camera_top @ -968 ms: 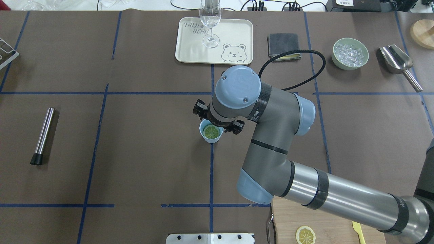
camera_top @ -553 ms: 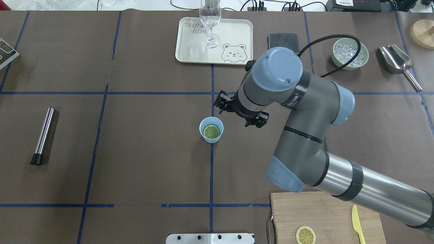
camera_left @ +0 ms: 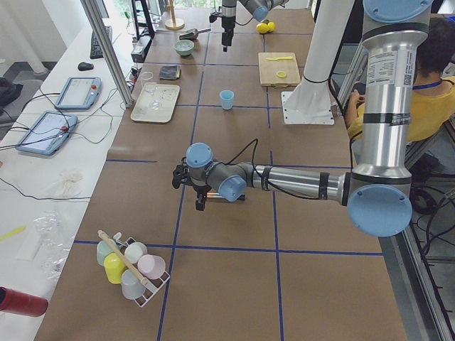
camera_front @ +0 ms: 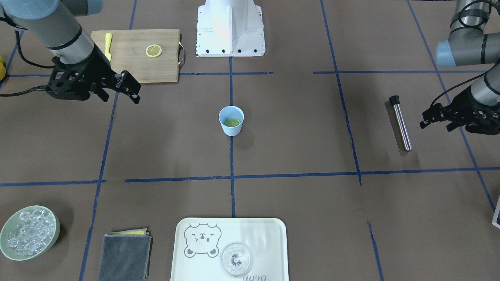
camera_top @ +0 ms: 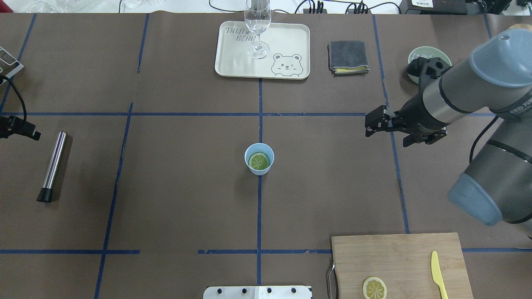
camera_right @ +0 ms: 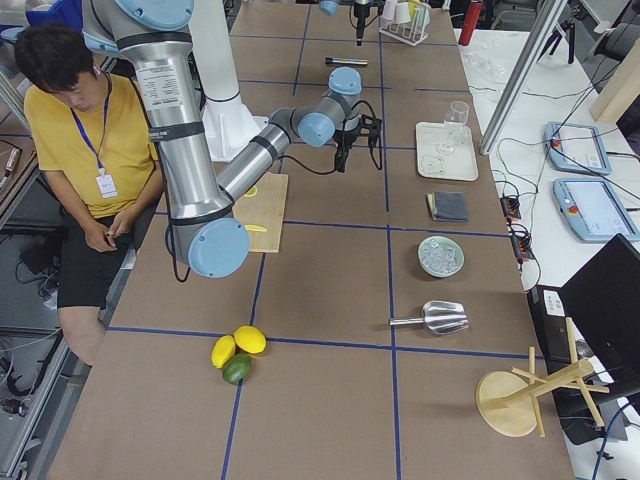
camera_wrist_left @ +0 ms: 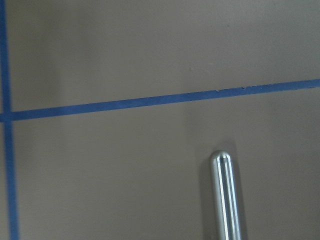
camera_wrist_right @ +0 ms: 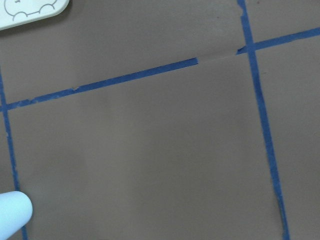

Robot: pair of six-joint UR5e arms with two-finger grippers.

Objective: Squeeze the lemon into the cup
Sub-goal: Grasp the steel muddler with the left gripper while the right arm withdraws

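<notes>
The light-blue cup stands upright at the table's centre, also in the front view. A lemon slice lies flat inside it. My right gripper is open and empty, well to the right of the cup and above the table. My left gripper is open and empty at the far left, beside a steel muddler. The cup's edge shows at the lower left of the right wrist view.
A second lemon slice and a yellow knife lie on a wooden cutting board at front right. A cream tray with a clear glass, a grey cloth and a partly hidden bowl of ice stand at the back.
My right arm has swung from just over the cup far to the right. The lemon slice stays in the cup. My left gripper has come into the overhead view at the left edge.
</notes>
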